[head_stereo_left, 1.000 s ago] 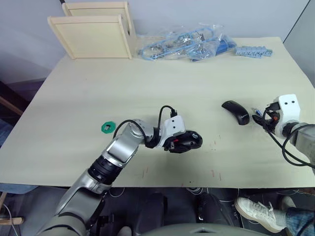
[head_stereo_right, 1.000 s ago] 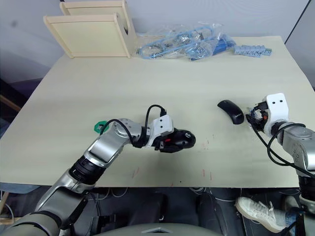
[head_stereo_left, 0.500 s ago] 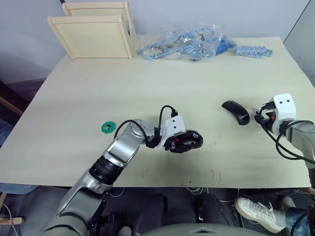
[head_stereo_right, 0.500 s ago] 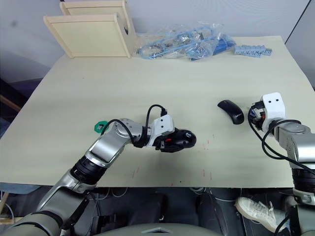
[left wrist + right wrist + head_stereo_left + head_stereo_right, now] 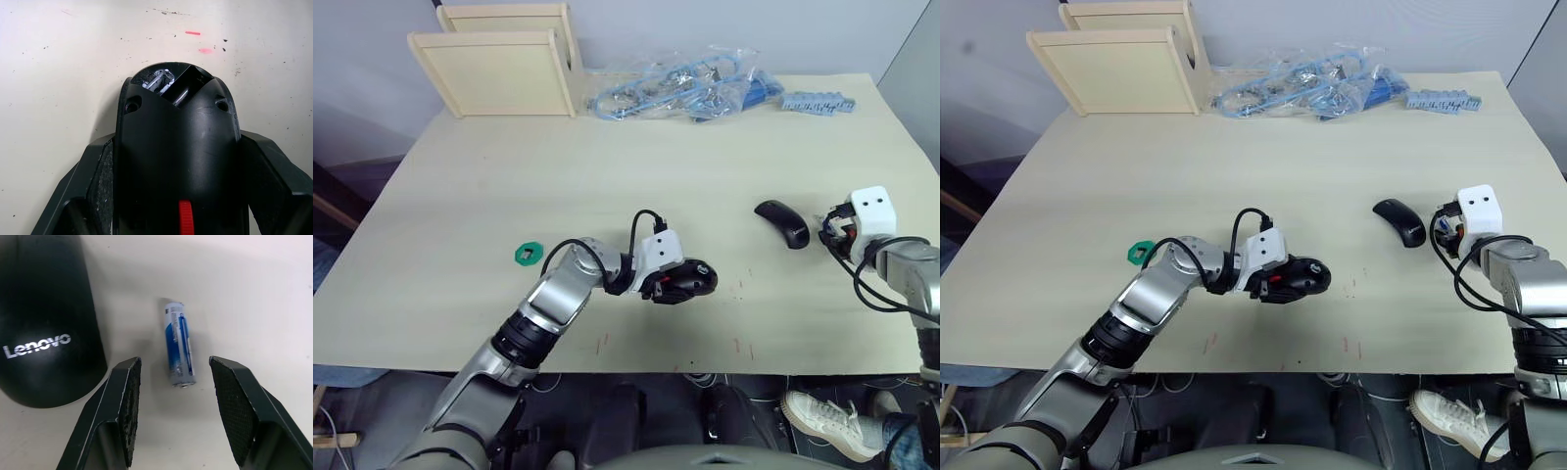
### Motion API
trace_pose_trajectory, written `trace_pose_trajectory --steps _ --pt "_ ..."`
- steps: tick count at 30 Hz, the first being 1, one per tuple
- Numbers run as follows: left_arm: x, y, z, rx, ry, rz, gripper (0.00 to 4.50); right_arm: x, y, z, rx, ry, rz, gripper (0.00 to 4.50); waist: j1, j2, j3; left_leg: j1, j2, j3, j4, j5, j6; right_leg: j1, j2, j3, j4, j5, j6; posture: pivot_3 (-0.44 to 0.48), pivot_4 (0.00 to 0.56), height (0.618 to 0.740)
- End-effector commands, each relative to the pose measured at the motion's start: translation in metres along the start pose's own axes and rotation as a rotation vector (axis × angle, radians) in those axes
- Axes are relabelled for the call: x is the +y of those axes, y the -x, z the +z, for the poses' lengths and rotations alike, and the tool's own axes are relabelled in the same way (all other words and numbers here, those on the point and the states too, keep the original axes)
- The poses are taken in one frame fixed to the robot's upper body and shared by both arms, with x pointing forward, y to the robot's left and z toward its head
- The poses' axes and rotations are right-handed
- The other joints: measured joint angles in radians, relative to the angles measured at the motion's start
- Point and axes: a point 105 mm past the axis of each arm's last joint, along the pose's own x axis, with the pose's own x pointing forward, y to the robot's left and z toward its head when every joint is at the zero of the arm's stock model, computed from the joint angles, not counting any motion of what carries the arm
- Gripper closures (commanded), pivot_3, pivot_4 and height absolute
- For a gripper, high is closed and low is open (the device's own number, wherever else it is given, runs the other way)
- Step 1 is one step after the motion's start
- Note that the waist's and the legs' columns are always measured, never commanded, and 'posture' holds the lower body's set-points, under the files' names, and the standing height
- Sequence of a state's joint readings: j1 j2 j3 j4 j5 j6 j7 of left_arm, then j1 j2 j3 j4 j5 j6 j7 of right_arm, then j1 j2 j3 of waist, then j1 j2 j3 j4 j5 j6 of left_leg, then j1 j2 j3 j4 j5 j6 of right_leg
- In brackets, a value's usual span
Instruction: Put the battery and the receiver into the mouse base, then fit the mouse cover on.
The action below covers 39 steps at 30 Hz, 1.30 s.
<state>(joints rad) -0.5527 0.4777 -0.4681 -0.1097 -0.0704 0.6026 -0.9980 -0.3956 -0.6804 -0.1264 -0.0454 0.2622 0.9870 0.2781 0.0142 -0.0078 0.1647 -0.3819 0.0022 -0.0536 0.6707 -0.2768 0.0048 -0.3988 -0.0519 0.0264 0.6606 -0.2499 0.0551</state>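
Note:
My left gripper [image 5: 677, 284] is shut on the mouse base [image 5: 690, 279], a black body lying on the table near the front middle. In the left wrist view the mouse base [image 5: 176, 147] sits clamped between both fingers, its red scroll wheel [image 5: 185, 220] near the wrist. Silver metal glints in its open bay; the receiver is hidden or too small to tell. The plain black mouse cover [image 5: 783, 221] lies to the right. My right gripper [image 5: 830, 229] is just right of it, open. The blue-and-white battery [image 5: 179, 342] lies on the table between its fingers, beside the mouse cover [image 5: 46, 318].
A green toothed disc [image 5: 527, 254] lies left of my left forearm. A wooden rack stands at the back left. Plastic bags of blue parts [image 5: 685, 88] and a blue strip [image 5: 818, 101] lie along the far edge. A person's shoe [image 5: 822, 416] shows below the front edge.
My right gripper has moved a little farther from me and leftward, closing in beside the mouse cover over the battery. The left gripper and the mouse base have stayed still.

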Motion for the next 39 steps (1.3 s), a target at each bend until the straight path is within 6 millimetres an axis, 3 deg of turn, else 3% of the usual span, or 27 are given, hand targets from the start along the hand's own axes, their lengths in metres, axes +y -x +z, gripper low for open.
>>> trace_pose_trajectory --steps 1,18,25,33,39 --pt "-0.007 -0.008 -0.004 0.014 0.01 -0.013 1.59 -0.005 0.002 0.011 -0.027 0.008 -0.027 2.17 0.0 0.0 0.0 0.0 0.0 0.0 0.0 0.0 0.0 0.0 0.0 0.0 0.0 0.0 0.0 0.0 0.15 0.74" --pt "-0.008 -0.008 -0.001 0.011 0.011 -0.015 1.59 0.0 -0.003 0.008 -0.002 -0.01 -0.022 2.17 -0.001 0.0 0.0 0.0 0.0 0.0 0.0 0.0 0.0 0.0 0.0 0.0 0.0 0.0 0.0 0.0 0.15 0.74" --pt "-0.008 -0.008 -0.001 0.011 0.01 -0.015 1.59 0.004 -0.004 0.004 0.018 -0.04 -0.007 4.36 -0.001 0.0 0.0 0.0 0.0 0.0 0.0 0.0 0.0 0.0 0.0 0.0 0.0 0.0 0.0 0.0 0.15 0.74" --pt "-0.008 -0.009 -0.004 0.011 0.015 -0.016 1.59 0.003 0.005 0.008 -0.005 -0.035 -0.002 4.36 0.0 0.0 0.0 0.0 0.0 0.0 0.0 0.0 0.0 0.0 0.0 0.0 0.0 0.0 0.0 0.0 0.15 0.74" --pt "-0.008 -0.009 -0.006 0.012 0.006 -0.018 1.59 0.021 0.044 0.027 -0.064 0.121 0.139 4.36 0.001 0.002 0.001 -0.001 0.0 -0.001 0.0 0.0 0.0 0.0 0.0 -0.001 -0.001 0.0 0.0 0.0 0.15 0.74"
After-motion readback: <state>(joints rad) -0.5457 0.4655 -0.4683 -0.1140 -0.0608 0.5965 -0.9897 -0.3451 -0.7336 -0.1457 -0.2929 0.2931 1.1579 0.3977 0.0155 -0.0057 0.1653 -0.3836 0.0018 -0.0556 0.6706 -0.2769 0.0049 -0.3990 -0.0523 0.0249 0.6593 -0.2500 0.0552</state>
